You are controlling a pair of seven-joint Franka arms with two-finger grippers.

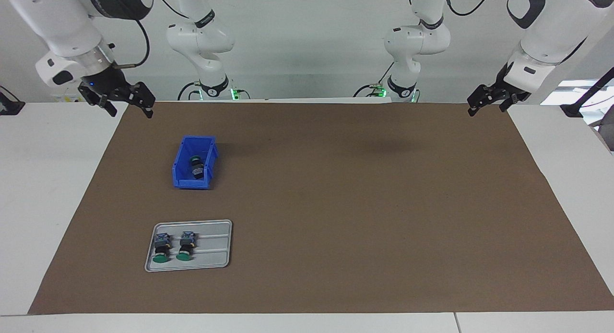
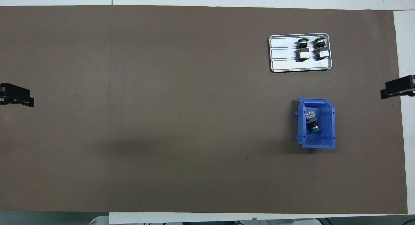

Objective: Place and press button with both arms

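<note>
Now both hands, right hand (image 1: 125, 102) and left hand (image 1: 489, 100), hang open

Three green buttons: one (image 1: 195, 166) in the single blue bin (image 1: 181, 179), two (image 1: 161, 249) (image 1: 185, 246) on the single metal tray (image 1: 213, 249). Two robot arms (image 1: 62, 30) (image 1: 542, 40).

A matt brown paper-like sheet (image 1: 336, 203) covers the table. The bin (image 1: 178, 170) looks like glossy blue plastic, the tray (image 1: 218, 256) like brushed metal.

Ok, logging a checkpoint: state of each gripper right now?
Left gripper: open, holding nothing.
Right gripper: open, holding nothing; button lies in the blue bin.
</note>
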